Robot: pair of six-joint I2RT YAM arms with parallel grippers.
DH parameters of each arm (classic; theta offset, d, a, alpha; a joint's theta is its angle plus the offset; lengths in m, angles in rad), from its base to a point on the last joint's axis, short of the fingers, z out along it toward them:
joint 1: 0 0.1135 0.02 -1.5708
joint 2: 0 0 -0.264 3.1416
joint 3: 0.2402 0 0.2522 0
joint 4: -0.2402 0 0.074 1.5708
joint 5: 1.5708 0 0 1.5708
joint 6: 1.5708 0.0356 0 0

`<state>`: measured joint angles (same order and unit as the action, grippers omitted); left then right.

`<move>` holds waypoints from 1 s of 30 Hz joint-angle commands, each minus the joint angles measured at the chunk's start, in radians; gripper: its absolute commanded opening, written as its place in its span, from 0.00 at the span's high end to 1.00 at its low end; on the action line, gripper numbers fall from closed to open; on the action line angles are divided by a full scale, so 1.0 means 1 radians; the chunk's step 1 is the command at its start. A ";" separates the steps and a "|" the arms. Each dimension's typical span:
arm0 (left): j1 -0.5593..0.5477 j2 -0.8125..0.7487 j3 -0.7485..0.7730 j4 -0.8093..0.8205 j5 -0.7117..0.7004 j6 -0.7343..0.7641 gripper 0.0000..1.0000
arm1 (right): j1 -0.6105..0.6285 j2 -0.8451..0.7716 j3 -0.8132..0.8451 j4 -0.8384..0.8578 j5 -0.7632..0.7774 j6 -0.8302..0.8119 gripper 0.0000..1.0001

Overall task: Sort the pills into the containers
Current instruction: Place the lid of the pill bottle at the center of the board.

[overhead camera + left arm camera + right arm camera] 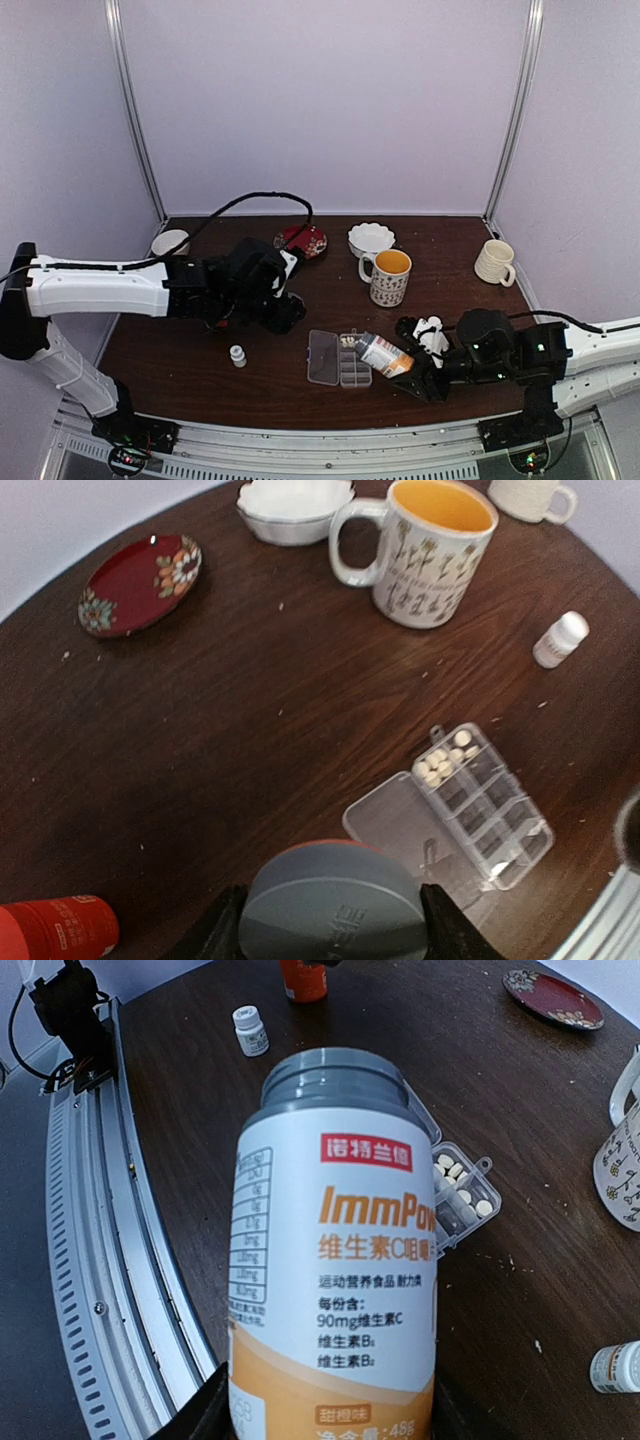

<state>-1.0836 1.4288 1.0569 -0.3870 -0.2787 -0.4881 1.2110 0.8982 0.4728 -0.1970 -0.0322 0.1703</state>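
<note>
The containers are the cells of a clear pill box (352,362) (487,802) (462,1210), whose lid (400,830) lies open flat. Several cream pills (445,760) (462,1186) lie in the two cells at one end. My right gripper (412,371) (330,1415) is shut on a white and orange vitamin bottle (383,352) (335,1260). It holds the bottle tilted, with the grey neck over the box. Farther left and above the table, my left gripper (278,306) (335,925) is shut on a round grey cap (332,905).
A flowered mug (388,277) (430,550), a white bowl (371,238), a red plate (302,242) (140,583) and a cream mug (495,262) stand behind. A small white bottle (238,355) (250,1030) is near the front left. An orange bottle (55,930) lies beside my left gripper.
</note>
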 commanded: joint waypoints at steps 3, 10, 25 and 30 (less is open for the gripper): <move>0.005 0.202 0.087 -0.109 -0.100 -0.066 0.90 | 0.002 -0.037 -0.073 0.085 -0.042 0.119 1.00; 0.031 0.261 0.091 -0.121 -0.122 -0.125 0.89 | 0.001 -0.003 -0.093 0.060 -0.055 0.184 1.00; 0.055 0.313 0.074 -0.132 -0.083 -0.140 0.88 | 0.001 0.128 0.003 -0.105 -0.112 0.303 1.00; 0.054 0.318 0.055 -0.109 -0.077 -0.130 0.88 | 0.002 0.150 0.048 -0.181 -0.098 0.298 1.00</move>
<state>-1.0328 1.7325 1.1221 -0.5316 -0.3641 -0.6178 1.2110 1.0332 0.4568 -0.3119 -0.1394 0.4541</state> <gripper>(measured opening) 0.525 0.555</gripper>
